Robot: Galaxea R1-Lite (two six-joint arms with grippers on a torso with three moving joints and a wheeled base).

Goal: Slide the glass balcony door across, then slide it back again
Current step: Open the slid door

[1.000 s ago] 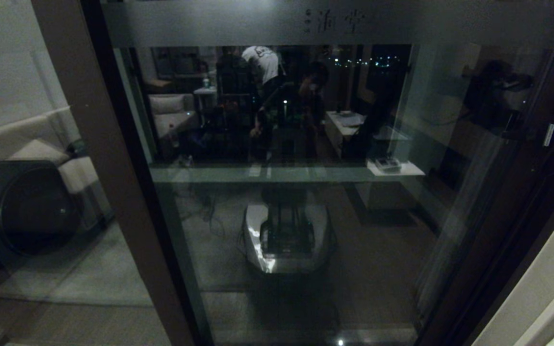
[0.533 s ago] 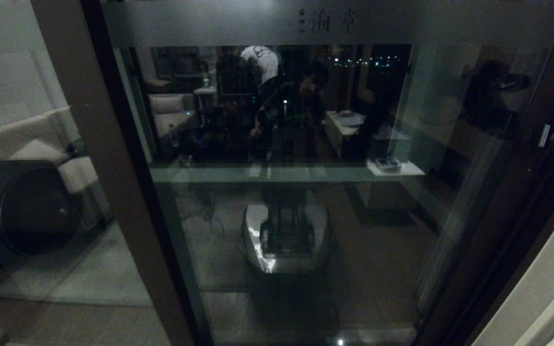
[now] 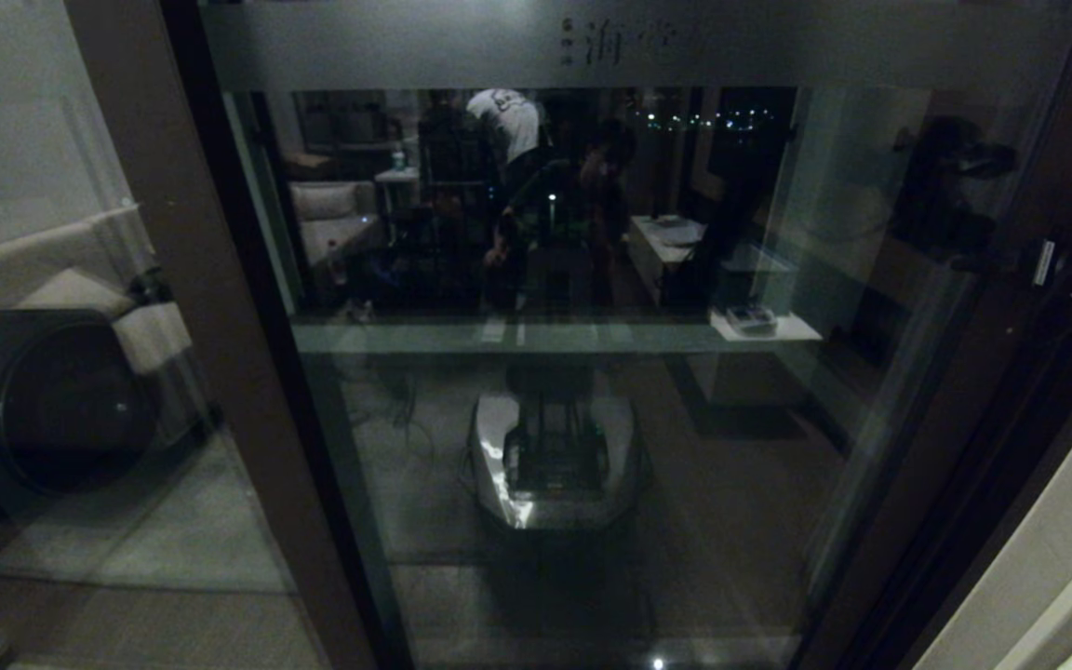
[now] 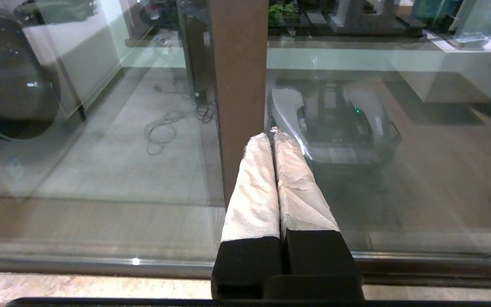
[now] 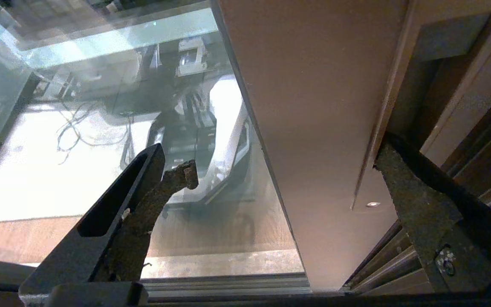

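The right gripper (image 5: 279, 170) works at the door's right-hand stile (image 5: 322, 111): its jaws stand spread wide, one finger (image 5: 143, 200) out in front of the glass and the other (image 5: 416, 204) beyond the stile's outer edge, beside the fixed frame (image 5: 458, 85), so the stile lies between them. Whether either pad actually touches the wood cannot be told. The left gripper (image 4: 273, 138) is held level well above the floor track (image 4: 100, 266), jaws pressed together and holding nothing, pointing at the door's other upright (image 4: 239, 85).

The glass balcony door (image 3: 545, 372) fills the head view, its frosted top band with characters (image 3: 620, 42) overhead and its right stile close to the frame at the right edge.

The main risk, as I judge it, is that spread jaws only hook the stile rather than clamp it. If the push goes off line with the track, the outer finger could slip off the edge, or wedge in the narrow gap between stile and frame as the door travels. The finger in front of the pane could scrape the glass. The idle left gripper sits near the other upright and might be brushed if the door runs far.
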